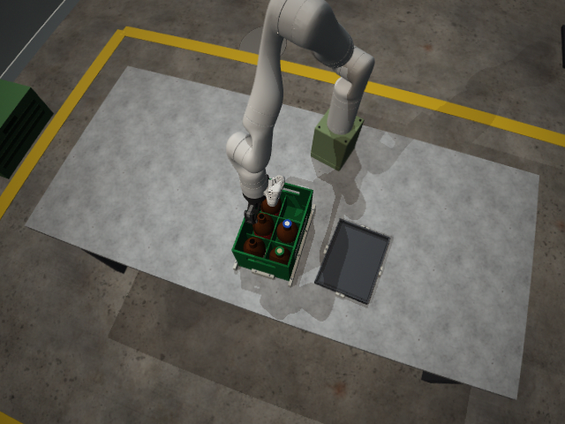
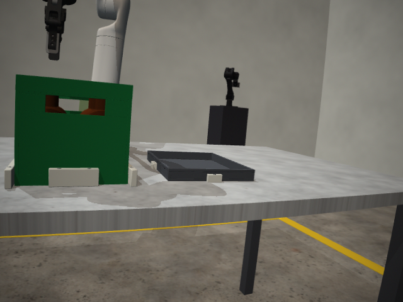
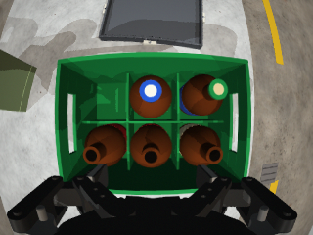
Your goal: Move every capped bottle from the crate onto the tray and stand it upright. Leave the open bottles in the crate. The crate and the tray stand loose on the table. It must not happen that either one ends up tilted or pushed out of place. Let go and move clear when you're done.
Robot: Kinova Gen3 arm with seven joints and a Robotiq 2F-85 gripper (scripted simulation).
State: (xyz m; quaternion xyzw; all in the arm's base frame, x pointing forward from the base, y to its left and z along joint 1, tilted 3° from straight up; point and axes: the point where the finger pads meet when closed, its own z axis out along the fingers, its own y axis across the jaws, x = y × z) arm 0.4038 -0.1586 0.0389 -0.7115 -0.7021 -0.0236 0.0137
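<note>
The green crate (image 1: 262, 264) (image 2: 71, 143) (image 3: 153, 66) stands on the table with six cells. A brown bottle with a blue cap (image 1: 286, 223) (image 3: 151, 90) stands in its middle cell on the tray side. A brown bottle with a green cap (image 1: 279, 250) (image 3: 218, 89) stands in the cell beside it. Three open brown bottles (image 1: 262, 223) (image 3: 152, 151) fill the other row, and one cell is empty. The dark tray (image 1: 353, 260) (image 2: 195, 163) (image 3: 156, 14) lies empty beside the crate. My gripper (image 1: 250, 213) (image 2: 53, 48) (image 3: 152, 175) is open and empty, above the crate's edge on the open-bottle side.
White cleats (image 2: 73, 176) sit around the crate's foot and beside the tray. The arm's green pedestal (image 1: 336, 143) stands behind the crate. A black camera stand (image 2: 227, 124) is beyond the table. A green cabinet (image 1: 18, 123) stands off the table's left.
</note>
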